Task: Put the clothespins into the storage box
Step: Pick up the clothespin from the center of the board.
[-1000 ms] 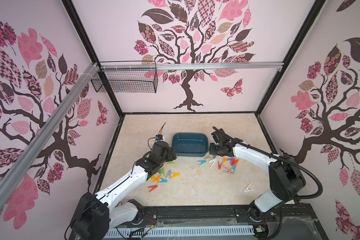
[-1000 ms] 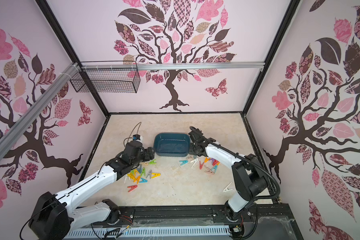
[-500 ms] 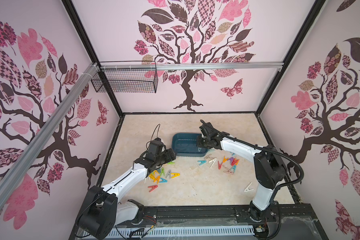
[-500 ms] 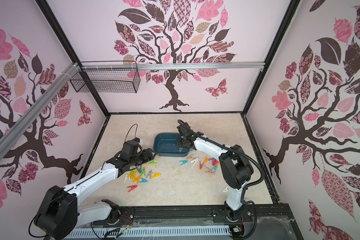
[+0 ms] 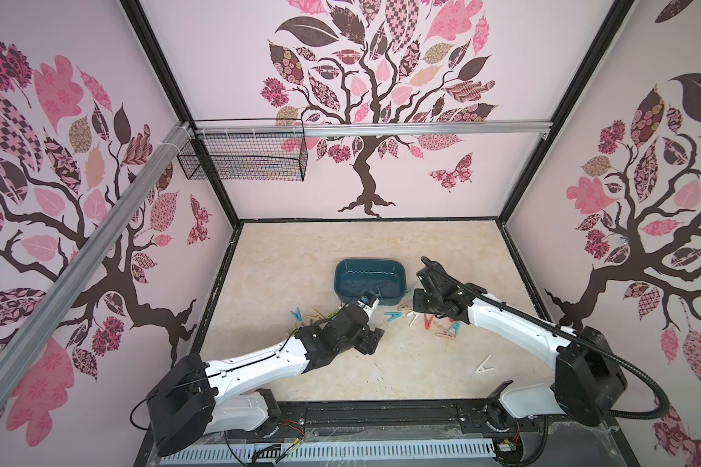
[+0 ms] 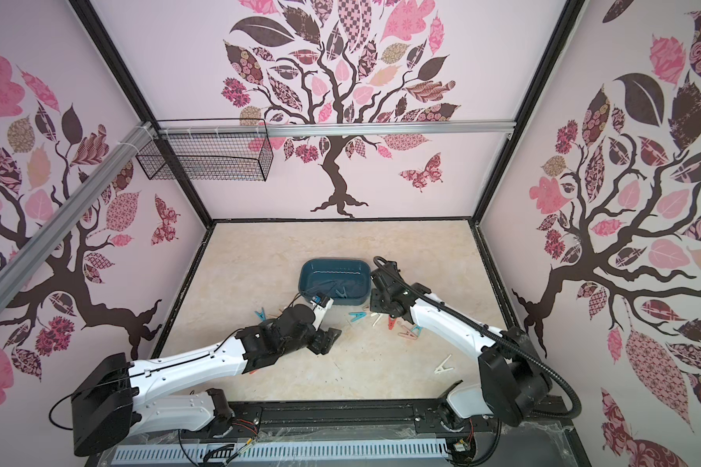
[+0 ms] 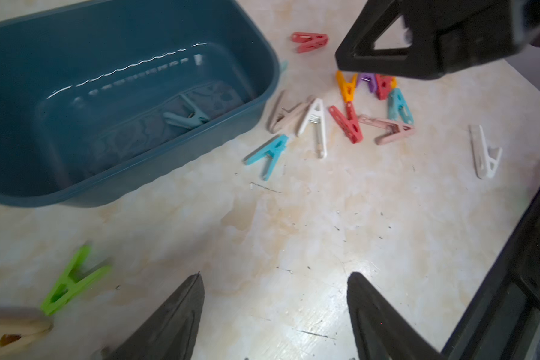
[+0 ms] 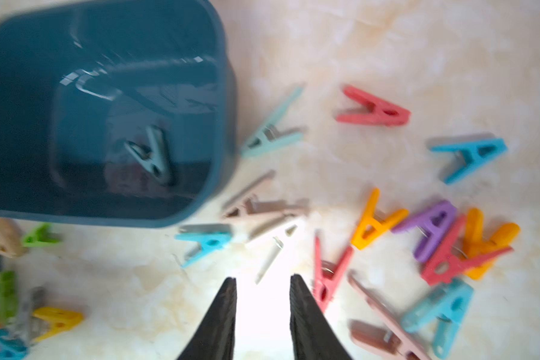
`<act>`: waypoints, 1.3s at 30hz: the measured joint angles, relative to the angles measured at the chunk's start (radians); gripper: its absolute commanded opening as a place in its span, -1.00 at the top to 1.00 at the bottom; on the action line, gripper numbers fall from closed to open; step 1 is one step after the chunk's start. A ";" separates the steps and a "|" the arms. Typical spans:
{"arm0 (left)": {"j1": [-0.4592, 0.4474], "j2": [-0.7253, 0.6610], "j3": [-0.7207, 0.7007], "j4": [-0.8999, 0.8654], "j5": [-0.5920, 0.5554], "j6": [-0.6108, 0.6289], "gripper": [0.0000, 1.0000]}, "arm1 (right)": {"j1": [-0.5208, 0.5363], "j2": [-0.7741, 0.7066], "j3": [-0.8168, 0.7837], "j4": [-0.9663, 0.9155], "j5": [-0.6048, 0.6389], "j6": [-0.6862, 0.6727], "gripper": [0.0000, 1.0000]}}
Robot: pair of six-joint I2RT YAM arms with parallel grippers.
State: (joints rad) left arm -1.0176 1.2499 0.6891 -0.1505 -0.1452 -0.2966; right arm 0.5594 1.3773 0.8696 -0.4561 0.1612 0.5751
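A marbled beige tabletop (image 7: 293, 224) sits within tree-patterned walls (image 5: 381, 121). The right gripper (image 8: 262, 277) is slightly parted and empty, with bright clothespins (image 8: 426, 240) scattered just beside it. The left gripper (image 7: 275, 276) gapes wide, empty. Beyond both, the dark teal, round-cornered storage box (image 7: 169, 168) stands on the tabletop and holds one grey-teal clothespin (image 7: 186, 117).

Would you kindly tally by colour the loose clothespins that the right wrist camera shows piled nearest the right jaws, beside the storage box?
Red clothespins: 3
Orange or yellow clothespins: 2
Blue or teal clothespins: 4
Purple clothespin: 1
Pink clothespin: 1
Beige clothespin: 1
White clothespin: 1
Total: 13
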 measured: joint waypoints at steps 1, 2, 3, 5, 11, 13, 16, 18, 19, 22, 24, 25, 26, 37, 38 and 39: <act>-0.012 0.011 0.000 0.017 0.005 0.008 -0.47 | -0.021 -0.002 -0.023 -0.010 -0.005 0.000 0.40; -0.015 0.024 0.000 0.035 0.012 0.010 -0.46 | -0.043 0.000 -0.039 -0.016 -0.008 -0.001 0.40; -0.016 0.040 0.000 0.053 0.020 0.010 -0.45 | -0.061 0.001 -0.051 -0.018 -0.008 -0.002 0.39; -0.016 0.076 0.000 0.084 0.037 0.007 -0.44 | -0.092 0.004 -0.061 -0.018 0.004 -0.008 0.39; -0.027 0.165 0.000 0.120 0.072 0.013 -0.44 | -0.109 0.111 -0.015 0.034 0.066 -0.043 0.38; -0.029 0.183 0.002 0.119 0.079 0.017 -0.44 | -0.112 0.159 0.010 0.053 0.085 -0.056 0.38; -0.031 0.203 0.010 0.114 0.080 0.021 -0.44 | -0.119 0.217 0.032 0.079 0.106 -0.063 0.38; -0.031 0.207 0.012 0.113 0.079 0.025 -0.44 | -0.124 0.243 0.035 0.092 0.115 -0.063 0.39; -0.031 0.207 0.012 0.112 0.079 0.026 -0.44 | -0.124 0.253 0.035 0.097 0.119 -0.063 0.39; -0.031 0.212 0.017 0.108 0.079 0.032 -0.45 | -0.128 0.288 0.038 0.108 0.130 -0.066 0.42; -0.031 0.222 0.027 0.103 0.078 0.034 -0.45 | -0.131 0.308 0.040 0.121 0.134 -0.072 0.45; -0.031 0.227 0.031 0.104 0.078 0.035 -0.45 | -0.134 0.317 0.040 0.126 0.136 -0.075 0.46; -0.031 0.231 0.035 0.103 0.077 0.036 -0.45 | -0.136 0.323 0.040 0.132 0.137 -0.078 0.48; 0.009 0.183 0.043 0.069 0.010 0.007 -0.42 | -0.136 0.342 0.093 0.116 0.131 -0.094 0.82; 0.039 0.153 0.043 0.060 0.013 -0.009 -0.42 | -0.128 0.322 0.094 0.095 0.132 -0.094 0.83; 0.079 0.114 0.042 0.056 0.019 -0.028 -0.42 | -0.116 0.297 0.097 0.072 0.133 -0.094 0.83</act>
State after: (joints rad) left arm -0.9390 1.3640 0.7307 -0.0944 -0.1265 -0.3248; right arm 0.4435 1.6741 0.9661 -0.3843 0.2939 0.4812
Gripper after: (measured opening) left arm 0.713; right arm 0.091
